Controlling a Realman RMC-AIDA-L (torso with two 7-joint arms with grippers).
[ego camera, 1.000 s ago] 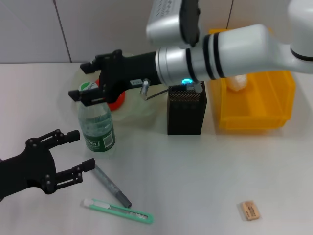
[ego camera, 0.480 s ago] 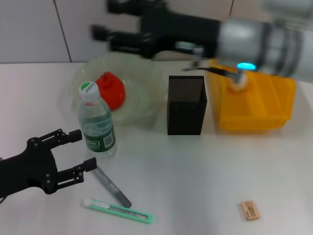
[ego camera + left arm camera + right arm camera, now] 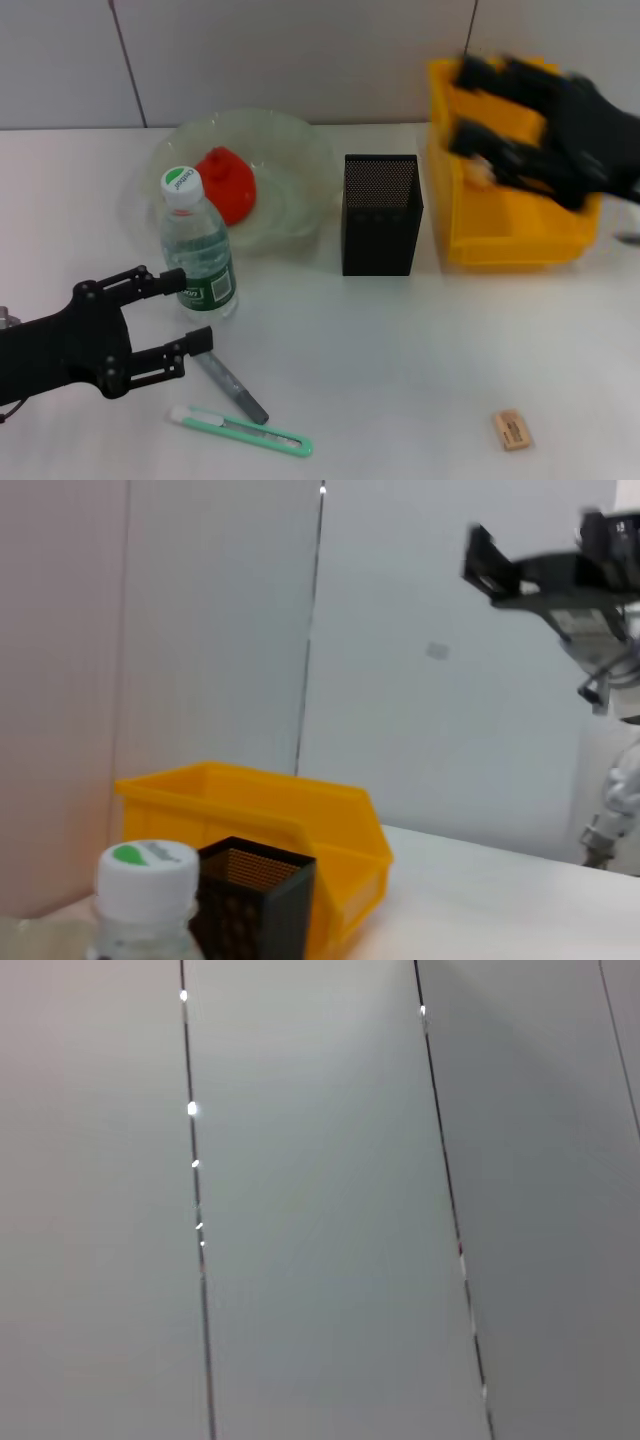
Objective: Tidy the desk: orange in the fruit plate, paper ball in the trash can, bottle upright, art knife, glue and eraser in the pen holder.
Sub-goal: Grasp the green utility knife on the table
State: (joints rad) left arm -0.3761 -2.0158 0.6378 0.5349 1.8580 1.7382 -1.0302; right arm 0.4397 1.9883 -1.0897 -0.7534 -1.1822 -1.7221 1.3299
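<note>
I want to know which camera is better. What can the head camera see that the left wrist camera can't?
Only the head view shows the orange in the fruit plate, the glue, art knife and eraser on the desk, and the open left tool beside the bottle.

Only the left wrist view shows the wall high above the desk.

Both show the bottle, pen holder, yellow bin and right tool.
</note>
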